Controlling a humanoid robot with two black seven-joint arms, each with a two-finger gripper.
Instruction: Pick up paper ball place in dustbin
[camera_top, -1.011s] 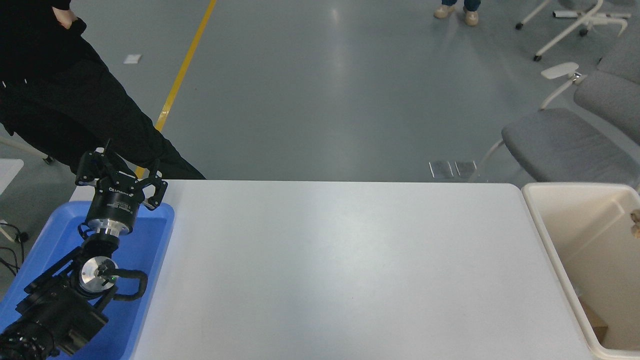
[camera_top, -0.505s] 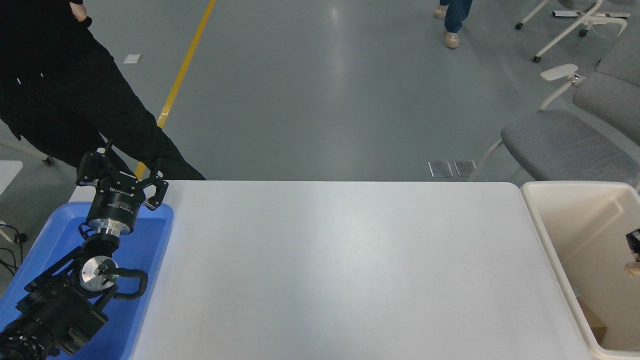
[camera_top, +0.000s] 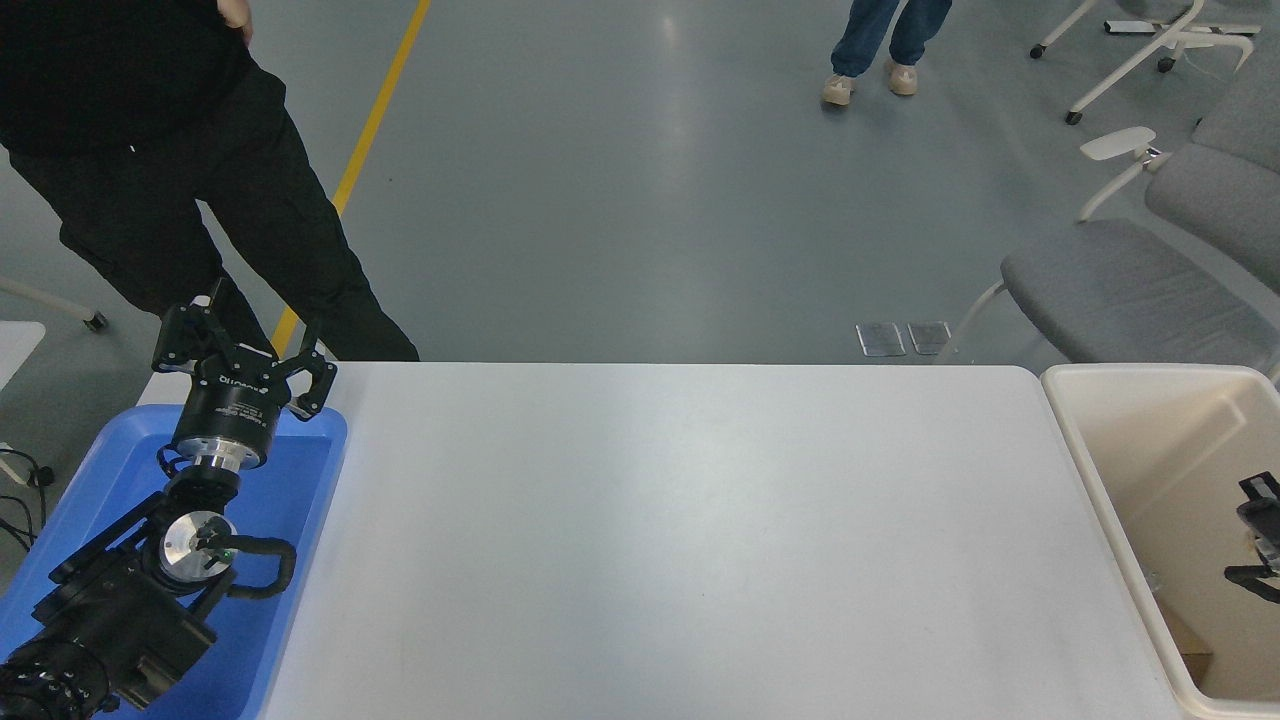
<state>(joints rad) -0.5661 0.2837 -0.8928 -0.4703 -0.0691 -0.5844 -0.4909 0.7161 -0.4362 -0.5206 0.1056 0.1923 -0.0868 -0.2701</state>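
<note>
Paper ball gone from view; right tool (camera_top: 1262, 535) frame-cut over dustbin (camera_top: 1100, 460).

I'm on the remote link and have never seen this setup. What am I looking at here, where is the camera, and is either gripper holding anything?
The one picture comes from a camera high on the robot's own side, looking forward and down over a white table. The black arm at the lower left is the robot's left arm; its left gripper is parked over a shallow blue tray, fingers spread and empty. At the right edge only the black tips of the right gripper show, over the open cream dustbin; nothing is visible between them, and they are open. No paper ball is visible anywhere in this view; it may lie in the bin out of sight. The tabletop itself shows no objects. Beyond the table stand a person in black, another person's legs, and grey chairs.
</note>
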